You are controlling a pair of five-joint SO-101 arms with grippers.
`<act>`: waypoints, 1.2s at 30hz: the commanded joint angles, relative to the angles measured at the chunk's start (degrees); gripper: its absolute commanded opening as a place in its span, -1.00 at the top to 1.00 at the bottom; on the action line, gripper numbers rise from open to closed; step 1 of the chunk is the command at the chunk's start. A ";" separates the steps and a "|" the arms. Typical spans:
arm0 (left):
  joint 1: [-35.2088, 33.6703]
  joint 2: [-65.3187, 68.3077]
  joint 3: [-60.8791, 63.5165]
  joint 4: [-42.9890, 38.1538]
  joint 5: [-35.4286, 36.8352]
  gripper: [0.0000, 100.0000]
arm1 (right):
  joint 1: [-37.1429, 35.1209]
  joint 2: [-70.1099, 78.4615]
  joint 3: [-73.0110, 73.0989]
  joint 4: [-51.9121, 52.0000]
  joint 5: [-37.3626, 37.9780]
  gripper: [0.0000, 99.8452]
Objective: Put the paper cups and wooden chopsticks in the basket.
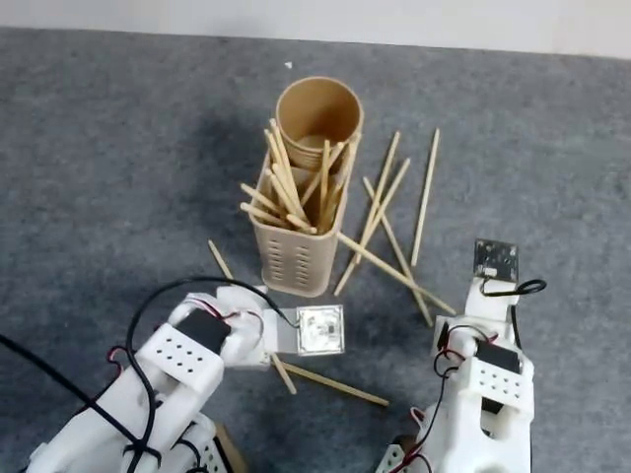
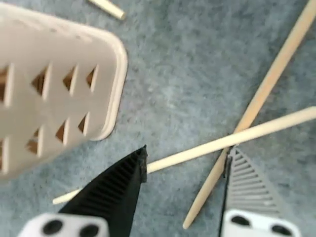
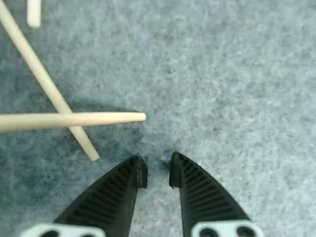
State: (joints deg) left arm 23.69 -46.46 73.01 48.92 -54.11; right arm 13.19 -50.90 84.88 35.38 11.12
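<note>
I am working over a grey tabletop (image 1: 118, 148) where the basket (image 1: 291, 258) is standing upright, holding stacked paper cups (image 1: 317, 113) and wooden chopsticks (image 1: 286, 187). Loose chopsticks (image 1: 425, 197) are lying beside it. My left end effector (image 2: 186, 160) is gaping wide over two crossed sticks, and my right end effector (image 3: 158, 170) is hovering barely parted, gripping nothing.

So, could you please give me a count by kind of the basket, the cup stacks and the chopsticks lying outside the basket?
Basket: 1
Paper cup stack, standing in the basket: 1
Loose chopsticks on the carpet: 7, as far as I can make out
Total: 9
The chopsticks in the basket overlap too much to count.
</note>
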 commanded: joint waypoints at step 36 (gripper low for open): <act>4.88 39.96 -33.19 14.95 4.22 0.66 | 0.22 -0.40 -1.10 -1.01 -0.26 0.80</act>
State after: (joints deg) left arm 28.62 -2.24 40.04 63.25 -50.24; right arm 13.19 -50.90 84.88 35.38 11.12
